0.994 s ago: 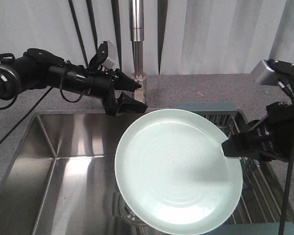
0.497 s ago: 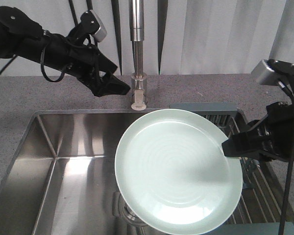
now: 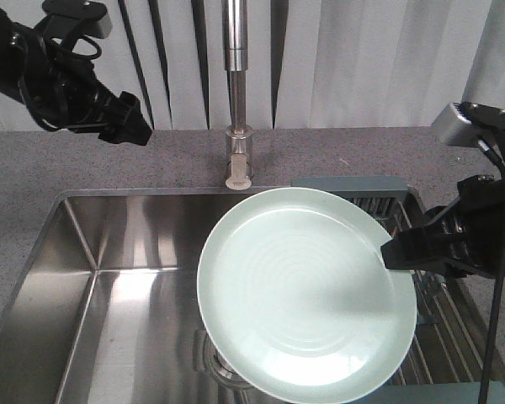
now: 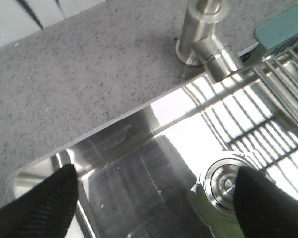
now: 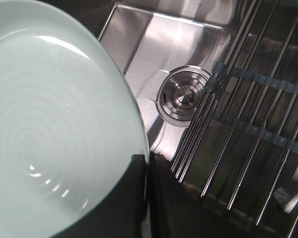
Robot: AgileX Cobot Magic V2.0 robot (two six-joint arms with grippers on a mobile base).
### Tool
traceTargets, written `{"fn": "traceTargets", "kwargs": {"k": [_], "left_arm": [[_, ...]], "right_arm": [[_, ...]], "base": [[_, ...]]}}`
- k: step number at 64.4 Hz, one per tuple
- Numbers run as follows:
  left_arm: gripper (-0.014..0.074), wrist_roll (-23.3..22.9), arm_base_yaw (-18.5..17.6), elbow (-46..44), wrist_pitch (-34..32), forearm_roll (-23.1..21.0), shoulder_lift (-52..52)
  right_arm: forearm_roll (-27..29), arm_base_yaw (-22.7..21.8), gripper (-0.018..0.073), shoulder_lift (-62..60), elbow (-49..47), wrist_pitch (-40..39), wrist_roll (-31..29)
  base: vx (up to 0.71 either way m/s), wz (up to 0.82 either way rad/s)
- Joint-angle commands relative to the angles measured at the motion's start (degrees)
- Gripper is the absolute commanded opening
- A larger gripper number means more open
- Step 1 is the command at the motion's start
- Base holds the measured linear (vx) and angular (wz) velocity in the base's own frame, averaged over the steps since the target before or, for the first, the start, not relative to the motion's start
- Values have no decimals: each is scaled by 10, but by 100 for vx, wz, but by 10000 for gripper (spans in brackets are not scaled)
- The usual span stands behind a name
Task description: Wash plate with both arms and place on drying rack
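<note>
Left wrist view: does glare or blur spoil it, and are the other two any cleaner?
Left wrist: white glare blows out the sink wall; the left gripper tips are soft. Right wrist: plate sharp, small highlights only. Front: evenly lit, right gripper overlaps the plate's edge.

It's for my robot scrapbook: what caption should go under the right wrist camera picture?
Right gripper grips the mint-green plate by its rim over the sink, drain and drying rack alongside.

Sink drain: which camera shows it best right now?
Right wrist view: the drain shows nearly whole and sharp beside the drying rack. Left wrist view: partly cut by a finger of the left claw. Front view: the plate hides almost all of it.
</note>
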Motion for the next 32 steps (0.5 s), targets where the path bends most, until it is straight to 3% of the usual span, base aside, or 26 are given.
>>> {"fn": "traceTargets", "kwargs": {"k": [1, 23, 32], "left_arm": [[572, -45, -2, 40, -44, 25, -69], [551, -149, -2, 279, -119, 118, -270], [551, -182, -2, 357, -135, 131, -354]], "right_arm": [[24, 0, -4, -12, -14, -14, -5], [24, 0, -4, -12, -14, -14, -5], [24, 0, -4, -12, -14, -14, -5]], "base": [[0, 0], [0, 0], [0, 0]]}}
